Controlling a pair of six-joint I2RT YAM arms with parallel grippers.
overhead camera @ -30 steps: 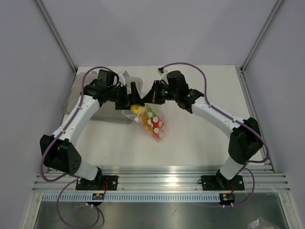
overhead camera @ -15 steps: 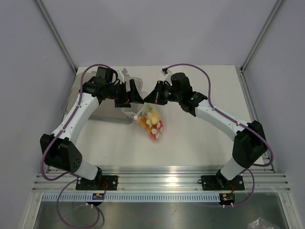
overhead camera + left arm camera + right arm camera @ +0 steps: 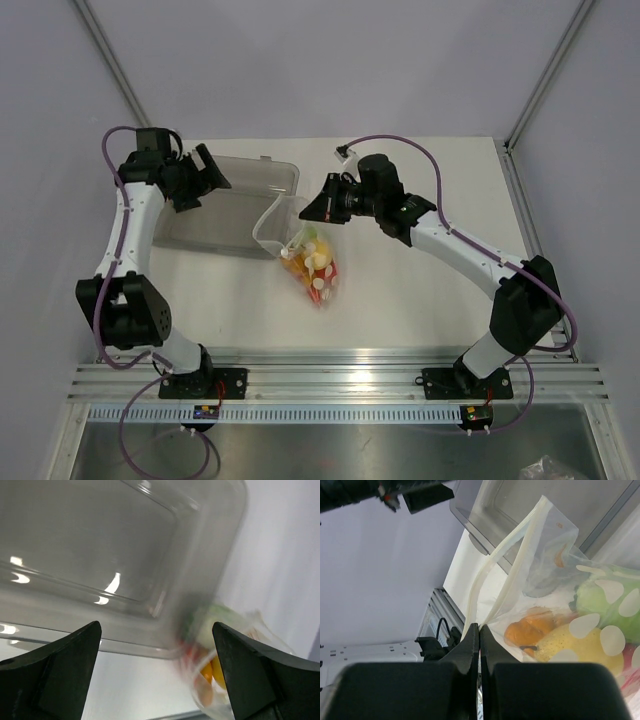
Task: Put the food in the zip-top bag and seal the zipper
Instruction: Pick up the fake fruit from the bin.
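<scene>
The right gripper (image 3: 479, 630) is clamped on one end of the zipper (image 3: 479, 582), holding the zip-top bag (image 3: 322, 288) just beside the near right corner of the grey bin (image 3: 285, 172), with the food (image 3: 312, 262) inside and the mouth gaping. The left gripper (image 3: 203, 176) hangs spread and empty over the bin's far left end. With one end held, the limp bag could sag and spill food beside the bin, or the strip could fold and seal only partway.

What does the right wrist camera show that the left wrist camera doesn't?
Only right wrist: the right gripper shut on the zipper of the zip-top bag, its mouth gaping. Only left wrist: the left gripper open, nothing between its fingers. Both: the grey bin and the food inside the bag, blurred in the left view.
</scene>
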